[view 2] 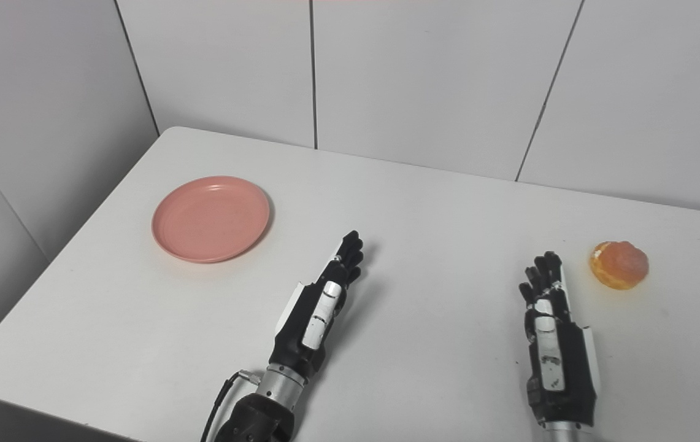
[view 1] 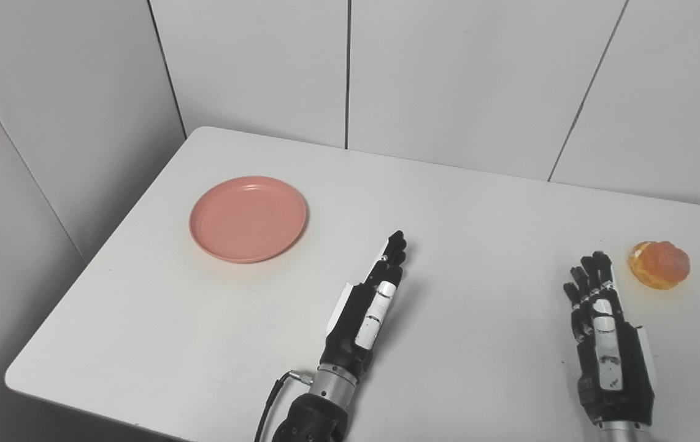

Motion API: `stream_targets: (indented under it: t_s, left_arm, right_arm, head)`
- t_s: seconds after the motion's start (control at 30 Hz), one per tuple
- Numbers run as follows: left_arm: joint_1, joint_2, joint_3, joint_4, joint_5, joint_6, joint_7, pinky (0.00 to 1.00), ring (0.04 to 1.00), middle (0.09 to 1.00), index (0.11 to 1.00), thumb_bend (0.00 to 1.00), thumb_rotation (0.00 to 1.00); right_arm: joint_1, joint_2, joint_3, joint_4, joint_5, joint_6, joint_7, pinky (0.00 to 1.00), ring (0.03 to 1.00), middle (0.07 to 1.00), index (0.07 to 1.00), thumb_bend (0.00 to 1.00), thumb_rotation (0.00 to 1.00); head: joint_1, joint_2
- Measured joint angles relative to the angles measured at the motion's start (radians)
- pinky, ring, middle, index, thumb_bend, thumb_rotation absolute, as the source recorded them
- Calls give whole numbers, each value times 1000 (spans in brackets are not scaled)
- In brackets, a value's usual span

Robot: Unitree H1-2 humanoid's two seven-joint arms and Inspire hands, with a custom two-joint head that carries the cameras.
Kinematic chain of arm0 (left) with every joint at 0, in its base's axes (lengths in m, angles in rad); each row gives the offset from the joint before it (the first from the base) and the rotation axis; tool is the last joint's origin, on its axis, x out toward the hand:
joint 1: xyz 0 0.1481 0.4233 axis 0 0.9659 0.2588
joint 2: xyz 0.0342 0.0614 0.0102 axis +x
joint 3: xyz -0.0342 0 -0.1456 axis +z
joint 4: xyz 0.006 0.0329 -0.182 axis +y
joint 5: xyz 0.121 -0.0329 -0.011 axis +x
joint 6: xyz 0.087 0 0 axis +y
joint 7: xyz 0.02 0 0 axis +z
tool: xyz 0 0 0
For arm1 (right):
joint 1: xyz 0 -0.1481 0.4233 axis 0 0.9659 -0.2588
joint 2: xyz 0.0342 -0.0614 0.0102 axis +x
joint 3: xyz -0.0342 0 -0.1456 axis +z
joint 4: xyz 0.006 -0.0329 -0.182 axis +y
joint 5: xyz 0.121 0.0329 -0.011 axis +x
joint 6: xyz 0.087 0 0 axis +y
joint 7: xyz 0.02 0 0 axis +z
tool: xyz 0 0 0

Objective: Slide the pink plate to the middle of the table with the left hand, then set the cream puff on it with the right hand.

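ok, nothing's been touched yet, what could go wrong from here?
1. The pink plate lies near the table's left edge; a misdirected push by the left hand could send it off.
2. The cream puff looks soft and rounded; the right hand might squash or roll it.
3. A plate stopped short leaves a longer carry.

**White table, two things on it**

The white table has rounded corners and its far edge runs along a grey panelled wall. A pink plate lies empty on its far left part. A cream puff sits well apart on the right side.
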Motion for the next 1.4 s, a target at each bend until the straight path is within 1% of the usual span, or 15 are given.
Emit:
stream_targets:
  t_s: [0.1, 0.23, 0.3, 0.43, 0.53, 0.63, 0.73, 0.8, 0.87, 0.97, 1.03, 1.17, 1.27, 1.33, 1.4]
  left_arm:
    - [1, 3, 13, -17, -51, -3, -9, 1000, 1000, 1000, 1000, 671, 1000]
    - [24, 37, 42, -76, -67, 34, -19, 1000, 997, 1000, 1000, 641, 1000]
    - [17, 50, 78, -97, -85, 34, -12, 1000, 981, 986, 981, 654, 1000]
    - [-27, 61, 160, -128, -112, 33, 23, 973, 929, 939, 930, 701, 1000]
    - [-72, 84, 214, -151, -125, 34, 44, 888, 867, 883, 874, 693, 1000]
    - [-119, 110, 258, -153, -124, 31, 63, 849, 845, 861, 855, 683, 1000]
    - [-144, 138, 297, -148, -123, 27, 77, 820, 814, 834, 832, 704, 1000]
    - [-169, 165, 329, -120, -113, 20, 88, 806, 798, 816, 810, 745, 1000]
    - [-199, 201, 361, -86, -107, 14, 99, 806, 790, 805, 795, 761, 1000]
    - [-247, 249, 398, -42, -107, 14, 116, 802, 780, 791, 787, 749, 1000]
    - [-272, 279, 416, -20, -108, 13, 118, 822, 779, 783, 780, 726, 1000]
    - [-326, 333, 437, 80, -107, 0, 121, 784, 746, 748, 742, 718, 1000]
    - [-366, 376, 447, 163, -111, -6, 121, 793, 760, 760, 755, 718, 1000]
    - [-385, 410, 447, 205, -120, -5, 108, 804, 769, 764, 760, 717, 1000]
    - [-398, 443, 447, 240, -129, -5, 91, 867, 775, 758, 754, 725, 1000]
  right_arm:
    - [-2, 3, -2, 0, 1, -3, 0, 1000, 1000, 1000, 1000, 610, 828]
    - [-3, 6, -2, -1, 1, -17, 0, 1000, 1000, 1000, 1000, 600, 835]
    - [-3, 5, -1, -1, 0, -17, 0, 1000, 1000, 1000, 1000, 595, 847]
    - [-2, 5, -2, 0, 1, -19, 1, 1000, 1000, 1000, 1000, 592, 825]
    - [-3, 10, -1, 0, -1, -36, 0, 1000, 1000, 1000, 1000, 554, 835]
    - [-3, 11, 2, 1, -14, -46, 0, 1000, 1000, 1000, 1000, 545, 846]
    - [-3, 12, 4, 1, -29, -46, -2, 1000, 1000, 1000, 1000, 548, 838]
    - [-3, 16, 4, 1, -34, -46, -3, 1000, 1000, 1000, 1000, 558, 838]
    - [-3, 16, 4, 1, -38, -46, -4, 1000, 1000, 1000, 1000, 569, 829]
    - [-3, 17, 4, 1, -38, -47, -4, 1000, 1000, 1000, 1000, 580, 825]
    - [-3, 17, 3, 1, -38, -47, -4, 1000, 1000, 1000, 1000, 578, 827]
    - [-3, 19, 3, 1, -38, -47, -4, 1000, 1000, 1000, 1000, 572, 826]
    - [-3, 20, 3, 1, -38, -47, -4, 1000, 1000, 1000, 1000, 586, 827]
    - [-3, 20, 3, 1, -38, -47, -4, 1000, 1000, 1000, 1000, 582, 831]
    - [-3, 20, 3, 0, -39, -47, -5, 1000, 1000, 1000, 1000, 572, 833]
  head:
    - [-2, -6]
    - [3, -9]
    - [2, -11]
    - [-11, -11]
    - [-17, -11]
    - [-25, -14]
    - [-26, -14]
    - [-26, -11]
    - [-28, -11]
    - [-29, -12]
    - [-29, -15]
    - [-29, -15]
    - [-32, -15]
    - [-31, -17]
    - [-28, -17]
